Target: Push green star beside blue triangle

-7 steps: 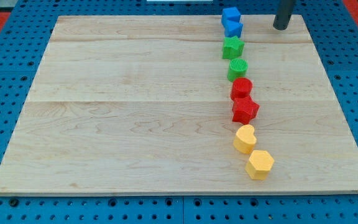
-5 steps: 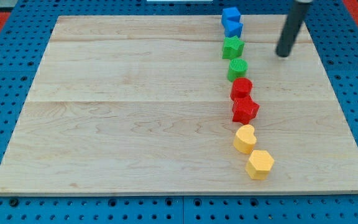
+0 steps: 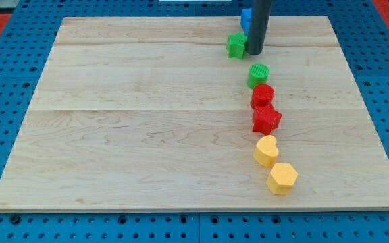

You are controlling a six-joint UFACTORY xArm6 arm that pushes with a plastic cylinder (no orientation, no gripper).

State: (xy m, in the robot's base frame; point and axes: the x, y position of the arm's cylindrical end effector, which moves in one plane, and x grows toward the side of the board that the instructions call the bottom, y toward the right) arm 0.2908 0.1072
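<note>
The green star (image 3: pixel 236 45) lies near the view's top, just left of my rod. My tip (image 3: pixel 253 52) touches the star's right side. The rod hides most of the blue blocks behind it; only a sliver of blue (image 3: pixel 246 16) shows at its left edge, above and right of the star. I cannot tell which blue block that sliver belongs to, and the blue triangle's shape is hidden.
Below my tip a column of blocks runs down the board: a green round block (image 3: pixel 258 74), a red round block (image 3: pixel 263 96), a red star (image 3: pixel 267 119), a yellow heart (image 3: pixel 266 150) and a yellow hexagon (image 3: pixel 282 178). The wooden board (image 3: pixel 147 121) sits on a blue pegboard.
My rod has swept from the view's right to the left and into the green star. The star has slid left and slightly up, out of the block column.
</note>
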